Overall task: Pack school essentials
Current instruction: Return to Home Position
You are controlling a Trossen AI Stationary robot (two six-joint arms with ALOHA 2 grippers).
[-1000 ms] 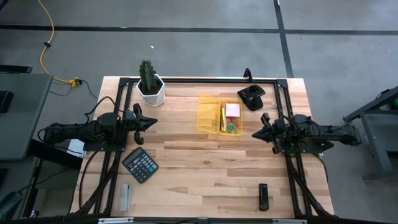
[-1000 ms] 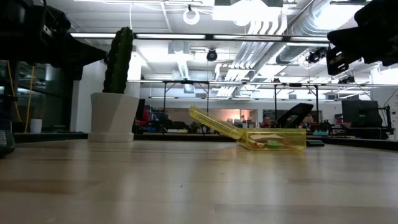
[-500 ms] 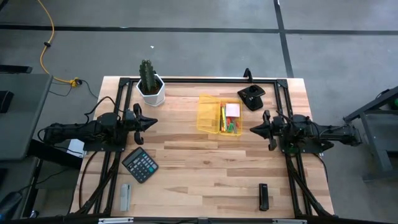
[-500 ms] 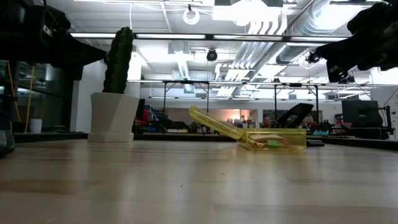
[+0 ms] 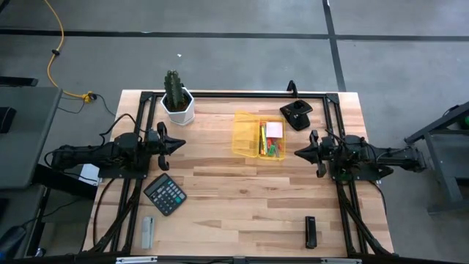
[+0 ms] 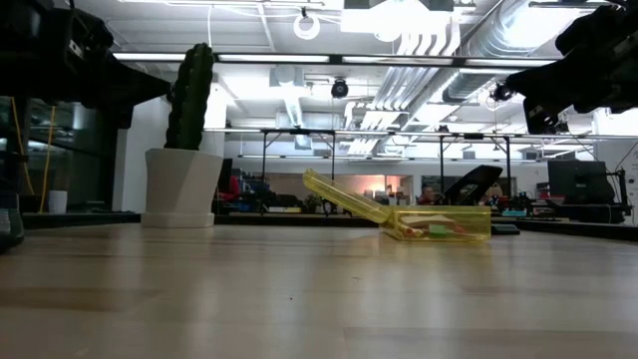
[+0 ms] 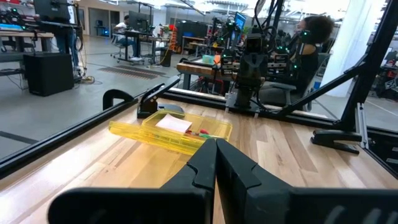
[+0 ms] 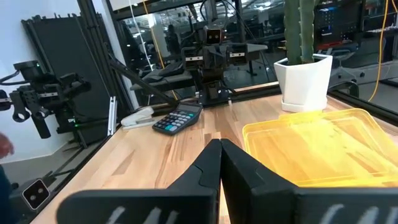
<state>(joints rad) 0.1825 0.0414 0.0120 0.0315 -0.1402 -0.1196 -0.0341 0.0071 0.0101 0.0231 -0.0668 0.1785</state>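
A clear yellow pencil case (image 5: 258,135) lies open at the table's far middle, its lid (image 5: 244,133) flipped toward the left. Inside its tray sit a pink sticky-note pad (image 5: 273,130) and several small red, green and yellow stationery pieces (image 5: 270,149). In the low view the case (image 6: 439,221) rests flat with its lid (image 6: 344,197) slanting up. My left gripper (image 5: 182,144) hovers shut above the table's left side. My right gripper (image 5: 297,154) hovers shut just right of the case. Both touch nothing.
A cactus in a white pot (image 5: 176,99) stands at the far left. A dark calculator (image 5: 165,194) and a grey stapler lie near left. A black tape dispenser (image 5: 296,114) sits far right, a small black object (image 5: 311,231) near right. The table's middle is bare wood.
My right gripper has moved slightly toward the table's far side and has turned a little about its own axis. In the last half second it has kept still. Nothing on the table has moved.
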